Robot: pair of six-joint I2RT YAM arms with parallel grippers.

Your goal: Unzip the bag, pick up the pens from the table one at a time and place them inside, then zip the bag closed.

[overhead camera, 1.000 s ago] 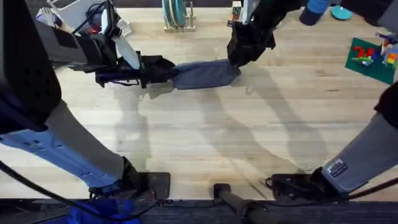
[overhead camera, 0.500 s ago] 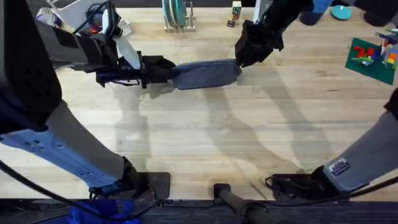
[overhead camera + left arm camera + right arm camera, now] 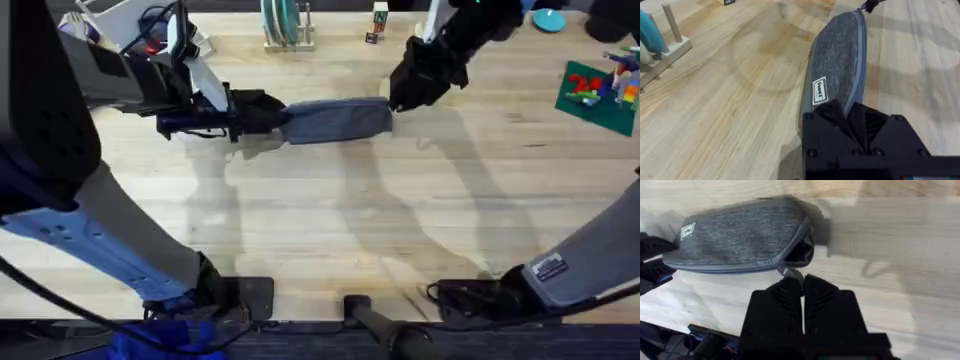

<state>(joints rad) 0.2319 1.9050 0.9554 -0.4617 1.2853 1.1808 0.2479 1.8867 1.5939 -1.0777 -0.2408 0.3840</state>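
Nearest the arm bases the desk [image 3: 330, 240] lies bare, light planks running across. Beyond it, toward twelve o'clock, the bag [image 3: 338, 119] is held up off the wood with its long axis running nine to three.

The left end effector [image 3: 268, 113] is clenched on the bag's nine-o'clock end, black fingers pinching the fabric just past the small white label [image 3: 820, 90]. At the three-o'clock end the right end effector [image 3: 397, 100] has its fingers pressed together on the zip pull [image 3: 789, 273], a small metal tab; beside it the zip gapes a little and shows a dark opening.

The bag is blue-grey woven cloth, oblong with rounded ends, darker piping along the seam. It looks soft and light, so it would likely bunch or slide if pulled from one end alone; holding the far end taut while drawing the pull along the zip line seems the sound way. The tab is thin and probably slippery, best gripped flat across its faces.

Farther off at twelve o'clock a wooden rack [image 3: 284, 30] stands at the desk's edge.
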